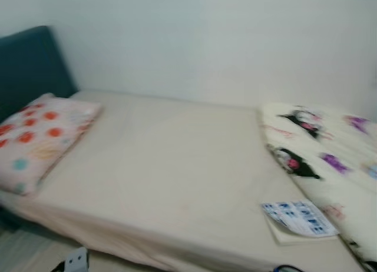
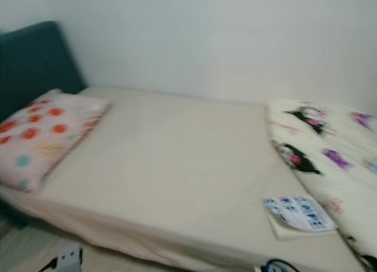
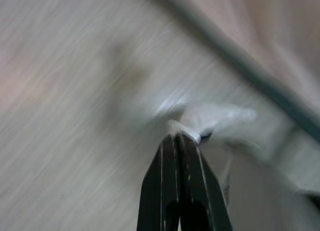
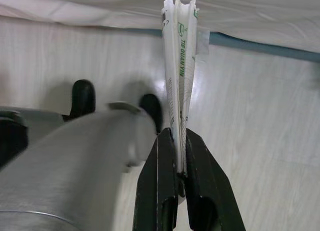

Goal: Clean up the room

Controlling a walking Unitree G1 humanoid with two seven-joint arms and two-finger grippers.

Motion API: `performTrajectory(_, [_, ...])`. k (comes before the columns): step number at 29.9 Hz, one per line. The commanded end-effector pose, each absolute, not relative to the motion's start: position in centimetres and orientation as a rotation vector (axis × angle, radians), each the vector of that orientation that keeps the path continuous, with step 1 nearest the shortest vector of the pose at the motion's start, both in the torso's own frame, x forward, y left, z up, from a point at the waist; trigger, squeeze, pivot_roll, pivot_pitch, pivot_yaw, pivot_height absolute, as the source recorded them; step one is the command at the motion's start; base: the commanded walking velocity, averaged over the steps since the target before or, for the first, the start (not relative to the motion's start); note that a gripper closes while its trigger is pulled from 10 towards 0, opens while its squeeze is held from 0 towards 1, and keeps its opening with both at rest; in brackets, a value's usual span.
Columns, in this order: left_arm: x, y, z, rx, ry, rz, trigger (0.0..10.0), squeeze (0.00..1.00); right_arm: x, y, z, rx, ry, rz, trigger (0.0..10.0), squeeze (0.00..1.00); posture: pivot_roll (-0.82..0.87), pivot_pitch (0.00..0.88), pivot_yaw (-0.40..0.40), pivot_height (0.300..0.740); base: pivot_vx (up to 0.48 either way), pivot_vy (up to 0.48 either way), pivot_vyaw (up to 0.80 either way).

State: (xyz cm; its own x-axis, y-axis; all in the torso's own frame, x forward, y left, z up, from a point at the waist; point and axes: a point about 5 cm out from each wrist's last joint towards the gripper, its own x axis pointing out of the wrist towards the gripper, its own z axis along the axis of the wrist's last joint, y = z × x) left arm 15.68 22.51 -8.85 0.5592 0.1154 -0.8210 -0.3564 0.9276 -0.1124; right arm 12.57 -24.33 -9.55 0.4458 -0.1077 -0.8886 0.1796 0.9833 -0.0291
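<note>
A: Nearest first — what's the right gripper (image 4: 181, 141) doing?

B: It's clenching a folded white paper packet (image 4: 179, 56) w/ green print, fingers pinched tight on the lower end. Packet's sticking up past the tips, over the pale wood floor (image 4: 260, 106), near the bed's edge. That's the bit of rubbish being carried, I'm guessing.

A: Left gripper (image 3: 181, 141)?

B: Fingers pressed together, something small pinched between them. It's something white and blurry (image 3: 215, 118), sticking out just past the tips; can't tell what, too smeared.

A: And further out?

B: Head view's showing the bed (image 1: 171, 166) w/ a beige sheet. A blue-and-white booklet (image 1: 300, 218) is lying on a cream pad near the front right corner, just beside the cartoon-print quilt (image 1: 330, 154). Spotted pillow (image 1: 41, 136) at the left end, against the dark headboard (image 1: 26, 66). White wall (image 1: 235, 42) behind.

A: Risks?

B: Views are blurring, so the robot's prob. moving. Packet's held only at one end, so it could be slipping or flopping out w/ a jolt. Also the blurry white thing on the floor could be getting stepped on or missed.
</note>
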Motion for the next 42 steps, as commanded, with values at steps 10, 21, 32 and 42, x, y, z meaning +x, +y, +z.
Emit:
performTrajectory(10, [16.2, 22.3, -8.7, -0.177, 0.961, 0.208, 10.0, 0.0, 13.1, -23.6, -9.6, 0.054, 1.081, -0.157, 10.0, 0.0, -0.03, 0.044, 0.024, 0.74, 0.0, 0.0, 0.71])
performTrajectory(21, [15.7, 22.5, -8.9, -0.147, 0.985, 0.179, 10.0, 0.0, 12.6, -23.4, -9.8, 0.047, 1.094, -0.152, 10.0, 0.0, -0.03, 0.049, 0.022, 0.74, 0.0, 0.0, 0.71])
performTrajectory(32, [16.6, 21.3, -8.7, -0.137, 0.971, 0.146, 10.0, 0.0, 12.7, -23.4, -9.7, 0.033, 1.091, -0.133, 10.0, 0.0, -0.03, 0.037, 0.026, 0.74, 0.0, 0.0, 0.71])
performTrajectory(42, [17.5, 20.1, -8.6, -0.138, 0.961, 0.129, 10.0, 0.0, 13.2, -23.2, -9.6, 0.012, 1.086, -0.105, 10.0, 0.0, -0.03, 0.036, 0.022, 0.74, 0.0, 0.0, 0.71])
